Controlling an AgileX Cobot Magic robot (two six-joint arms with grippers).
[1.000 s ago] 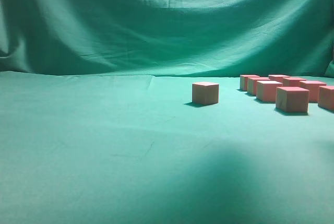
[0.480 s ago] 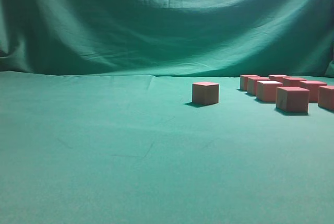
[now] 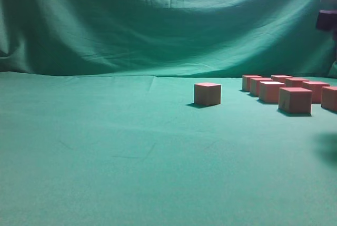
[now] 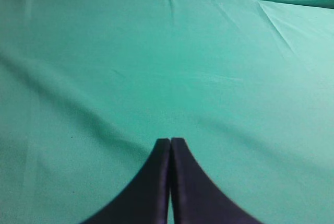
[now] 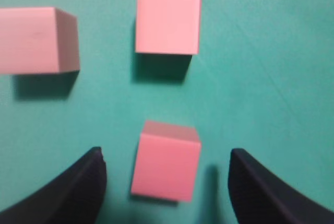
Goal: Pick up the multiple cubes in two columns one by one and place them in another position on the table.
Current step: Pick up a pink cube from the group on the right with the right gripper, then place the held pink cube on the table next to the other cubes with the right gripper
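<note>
Several pink cubes [image 3: 295, 100] stand in two columns at the right of the green cloth. One pink cube [image 3: 207, 94] stands alone left of them. My right gripper [image 5: 166, 153] is open and hovers above the cloth, with one cube [image 5: 166, 167] lying between its fingers, untouched. Two more cubes [image 5: 168, 19] [image 5: 36, 38] lie beyond it. Part of the right arm [image 3: 327, 5] shows at the upper right of the exterior view. My left gripper [image 4: 170, 141] is shut and empty over bare cloth, with no cube in its view.
Green cloth [image 3: 105, 147] covers the table and hangs as a backdrop [image 3: 158, 20]. The arm's shadow [image 3: 329, 149] falls on the cloth at the right edge.
The right arm has come into the exterior view at the upper right. Its shadow has shifted from the lower middle to the right edge. No cube has moved.
</note>
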